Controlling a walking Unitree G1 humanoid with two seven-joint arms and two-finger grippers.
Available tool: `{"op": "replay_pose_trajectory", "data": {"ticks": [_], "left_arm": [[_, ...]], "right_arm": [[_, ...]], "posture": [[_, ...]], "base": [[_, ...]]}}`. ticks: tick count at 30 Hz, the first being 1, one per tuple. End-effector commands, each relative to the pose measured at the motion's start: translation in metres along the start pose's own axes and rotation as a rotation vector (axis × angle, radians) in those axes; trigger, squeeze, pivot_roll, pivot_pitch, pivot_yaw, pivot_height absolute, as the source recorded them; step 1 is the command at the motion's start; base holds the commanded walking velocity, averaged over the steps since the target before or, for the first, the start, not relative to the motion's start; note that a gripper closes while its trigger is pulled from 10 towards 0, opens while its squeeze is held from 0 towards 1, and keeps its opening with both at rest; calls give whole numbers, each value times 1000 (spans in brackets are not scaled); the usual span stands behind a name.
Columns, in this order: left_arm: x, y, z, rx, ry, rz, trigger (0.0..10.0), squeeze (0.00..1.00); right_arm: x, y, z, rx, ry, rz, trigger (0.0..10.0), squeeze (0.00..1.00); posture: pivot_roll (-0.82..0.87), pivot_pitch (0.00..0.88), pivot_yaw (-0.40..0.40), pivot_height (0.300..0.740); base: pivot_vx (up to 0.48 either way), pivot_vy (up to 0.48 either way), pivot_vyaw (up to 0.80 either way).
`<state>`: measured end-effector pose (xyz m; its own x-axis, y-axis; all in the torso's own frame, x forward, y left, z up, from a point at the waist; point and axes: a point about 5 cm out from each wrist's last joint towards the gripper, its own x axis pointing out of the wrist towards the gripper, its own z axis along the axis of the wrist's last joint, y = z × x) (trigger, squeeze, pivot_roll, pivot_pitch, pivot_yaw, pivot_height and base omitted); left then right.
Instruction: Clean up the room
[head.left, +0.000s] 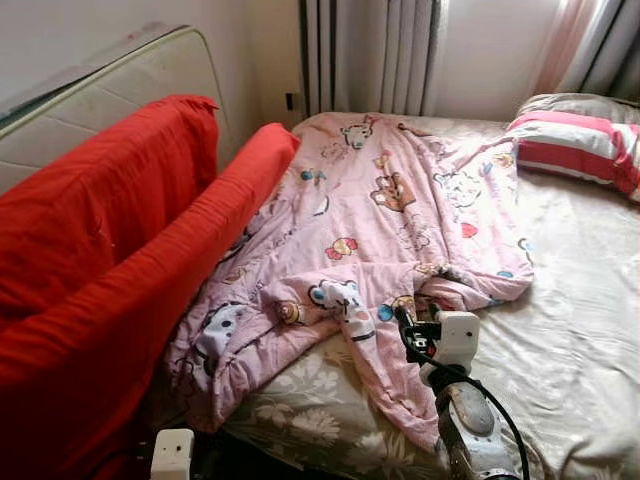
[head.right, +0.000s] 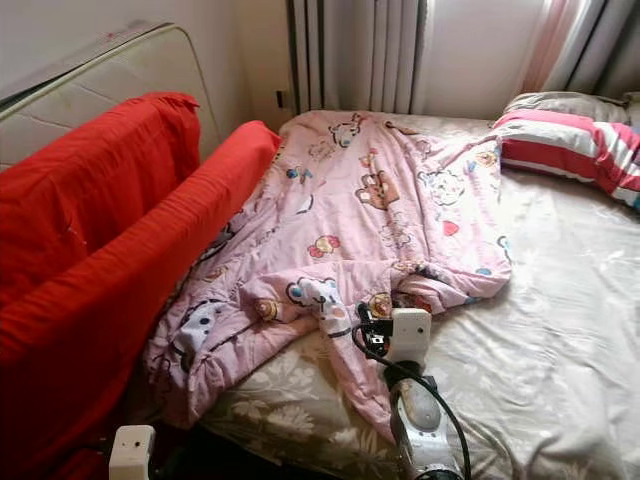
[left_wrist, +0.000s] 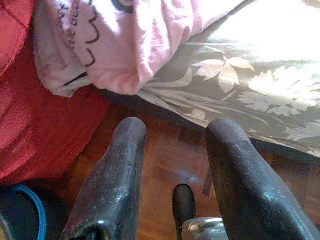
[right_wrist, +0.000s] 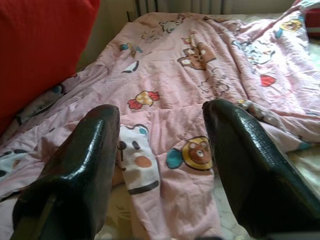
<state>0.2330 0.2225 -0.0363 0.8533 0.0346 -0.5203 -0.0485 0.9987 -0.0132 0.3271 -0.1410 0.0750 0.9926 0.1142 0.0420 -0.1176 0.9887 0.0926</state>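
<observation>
A rumpled pink quilt (head.left: 390, 200) with cartoon animals lies across the bed, its near corner bunched and hanging toward the bed's edge. My right gripper (head.left: 405, 322) hovers open just above that bunched near fold; in the right wrist view its fingers (right_wrist: 90, 150) frame the bear prints on the quilt (right_wrist: 195, 75) with nothing between them. My left gripper (left_wrist: 175, 130) hangs low beside the bed, open and empty, over the wooden floor (left_wrist: 165, 160) below the quilt's drooping edge (left_wrist: 130, 50).
The floral sheet (head.left: 570, 340) covers the bed's right half. A red-and-white striped pillow (head.left: 575, 145) rests at the far right. A red folded cushion (head.left: 120, 250) presses against the bed's left side, with a beige mattress (head.left: 110, 85) behind it. Curtains (head.left: 370, 55) hang at the back.
</observation>
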Motion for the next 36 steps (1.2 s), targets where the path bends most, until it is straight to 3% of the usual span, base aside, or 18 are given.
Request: {"op": "replay_pose_trajectory", "data": {"ticks": [1, 9, 25, 36], "left_arm": [[-4, 5, -10, -10, 39, 19, 10000, 0], [-8, 7, -21, 3, 107, 23, 10000, 0], [-10, 9, -27, -5, 129, 27, 10000, 0], [-10, 9, -27, -5, 132, 28, 10000, 0]], "right_arm": [[-4, -3, -5, -2, 22, -23, 10000, 0], [-3, -10, -7, -28, 54, -75, 10000, 0], [-4, -11, -9, -28, 63, -94, 10000, 0], [-4, -10, -8, -21, 49, -95, 10000, 0]], "posture": [[22, 182, 39, 740], [18, 186, 40, 740], [26, 193, 41, 646], [26, 193, 43, 646]], "base": [[0, 0, 0], [0, 0, 0], [0, 0, 0], [0, 0, 0]]}}
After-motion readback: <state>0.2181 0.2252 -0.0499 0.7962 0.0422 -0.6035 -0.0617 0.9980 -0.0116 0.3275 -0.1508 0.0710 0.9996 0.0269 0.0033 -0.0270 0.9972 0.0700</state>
